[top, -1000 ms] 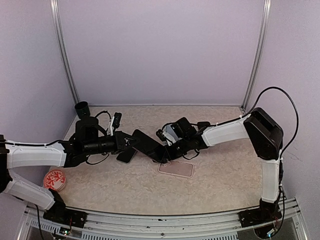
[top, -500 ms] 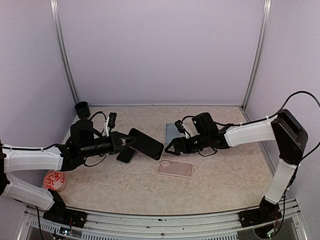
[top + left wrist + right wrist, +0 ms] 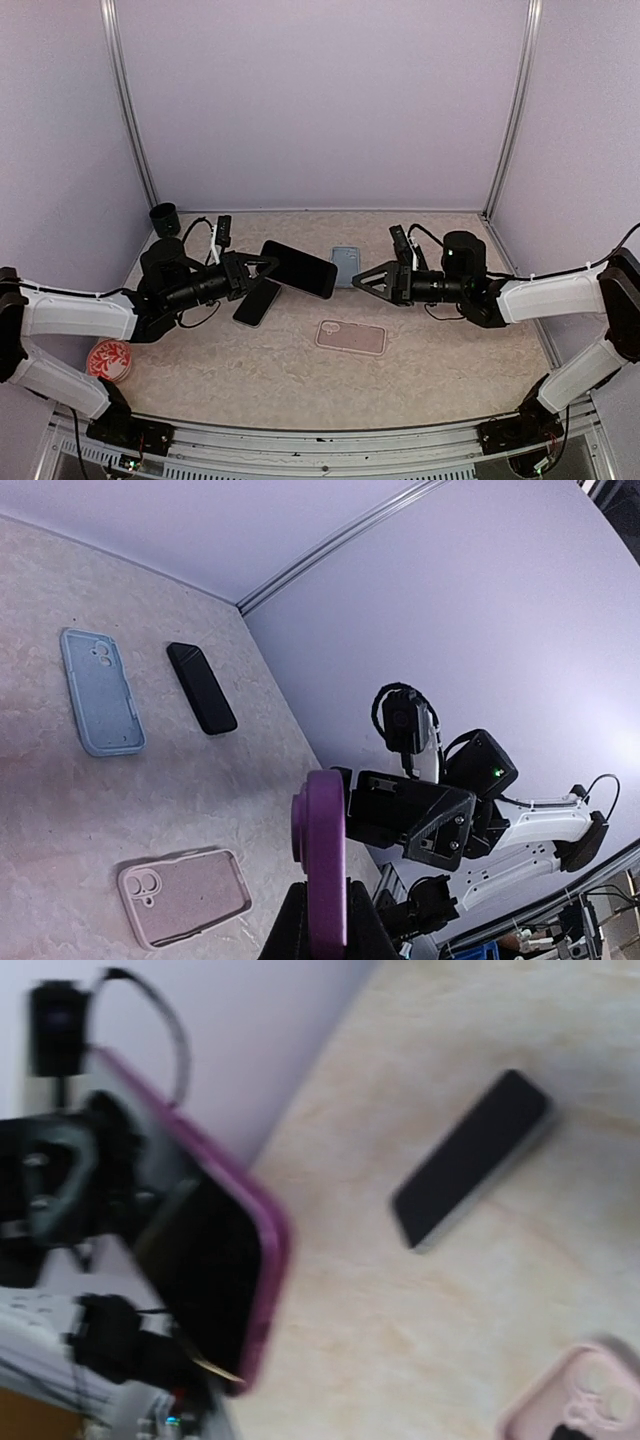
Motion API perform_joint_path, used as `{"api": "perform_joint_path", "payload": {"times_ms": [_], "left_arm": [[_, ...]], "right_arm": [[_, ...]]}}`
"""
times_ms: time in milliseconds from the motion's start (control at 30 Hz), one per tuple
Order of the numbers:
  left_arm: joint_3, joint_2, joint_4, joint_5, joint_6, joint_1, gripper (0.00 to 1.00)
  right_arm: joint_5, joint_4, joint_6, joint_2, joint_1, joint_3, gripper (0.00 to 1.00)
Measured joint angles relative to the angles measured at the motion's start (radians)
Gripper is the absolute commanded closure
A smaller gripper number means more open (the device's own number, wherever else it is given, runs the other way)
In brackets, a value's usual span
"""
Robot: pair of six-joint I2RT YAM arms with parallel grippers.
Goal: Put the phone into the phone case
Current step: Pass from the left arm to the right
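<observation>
Purple-edged, stiff and glass-faced, the phone (image 3: pixel 298 268) hangs left of centre in the overhead frame, pinched by one end in the left gripper (image 3: pixel 262 270), the right gripper (image 3: pixel 364 281) spread empty; likely slippery, safest gripped across its long edges.

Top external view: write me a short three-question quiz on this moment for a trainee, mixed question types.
1. True or false: the right gripper is shut on the pink case.
2. Which holds the purple-edged phone? A: the left gripper. B: the right gripper. C: neither, it lies flat.
3. How many empty cases lie on the table, and in which colours?

Key: 1 false, its jaws stand open and apart from the case. 2 A. 3 two: the pink case and the blue case.
</observation>
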Motion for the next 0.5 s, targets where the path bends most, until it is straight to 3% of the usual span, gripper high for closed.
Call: {"api": "perform_joint_path", "payload": {"times_ms": [500], "left_arm": [[0.001,0.204,0.283,-0.003,-0.093,-0.093,1.00]], "right_arm": [[-0.149,0.454,0.292,0.106,0.003,-0.054,0.07]]}}
